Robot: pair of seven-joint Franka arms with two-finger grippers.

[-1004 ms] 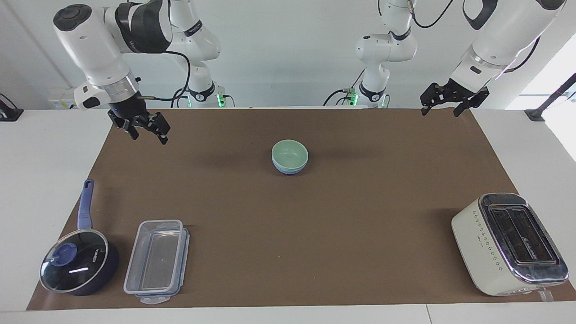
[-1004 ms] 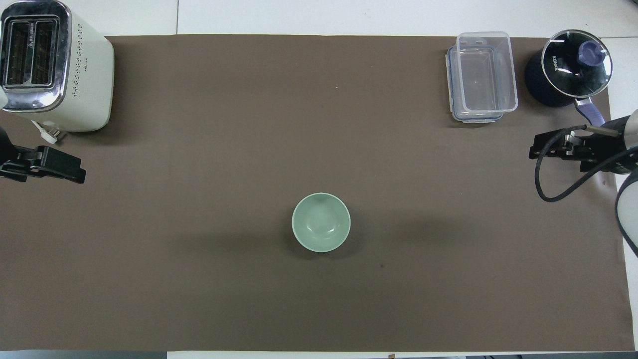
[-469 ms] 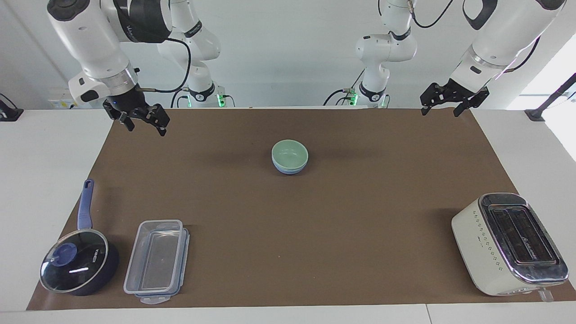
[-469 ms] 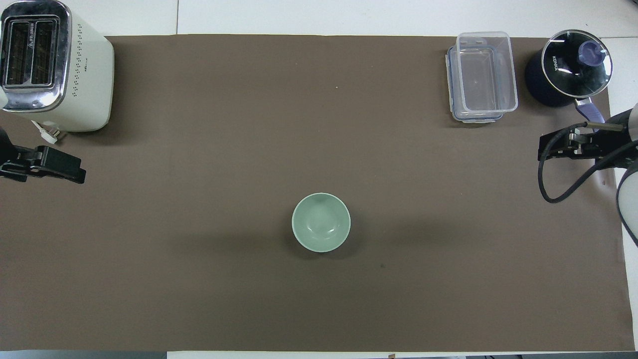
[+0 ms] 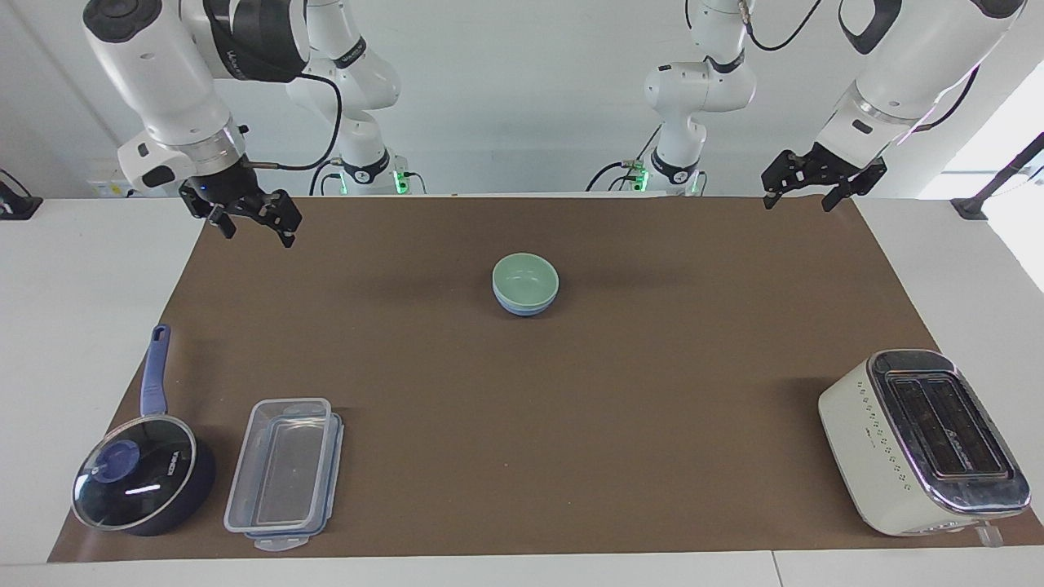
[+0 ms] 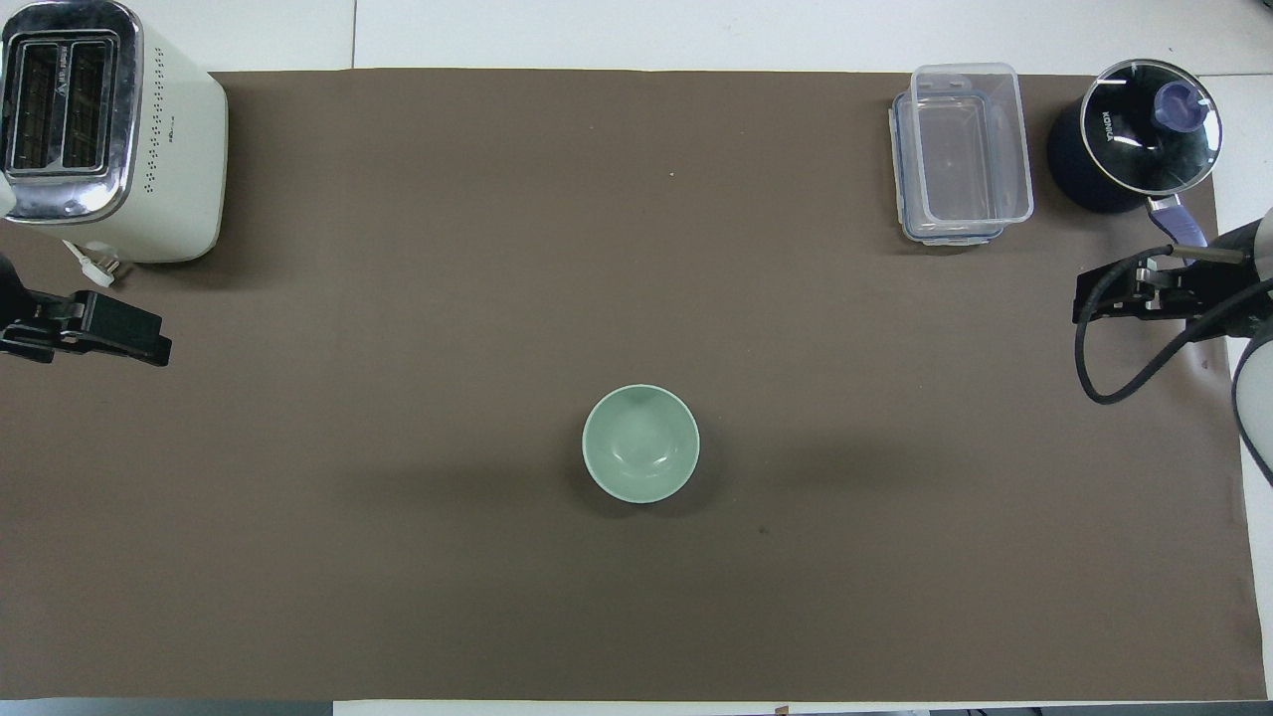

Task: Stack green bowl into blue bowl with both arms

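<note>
- Bowls first: you see the green bowl (image 5: 526, 278) nested inside the blue bowl (image 5: 524, 308), both upright near the middle of the brown mat (image 5: 571, 391), nobody touching them. From overhead only the green bowl (image 6: 640, 443) shows; it hides the blue one.
- Your right gripper (image 5: 250, 221) hangs in the air over the mat's side at the right arm's end, about midway along it. Its fingers are spread wide and hold nothing.
- Your left gripper (image 5: 806, 189) hangs over the mat's side at the left arm's end, also about midway along it. Its fingers stand wide apart and empty too.
- Both grippers are well apart from the bowls.
- You have a toaster (image 5: 922, 440) at the left arm's end, farther from the robots than the bowls.
- At the right arm's end, also farther out, a clear box (image 5: 284, 473) lies just beside a lidded saucepan (image 5: 139, 481).
</note>
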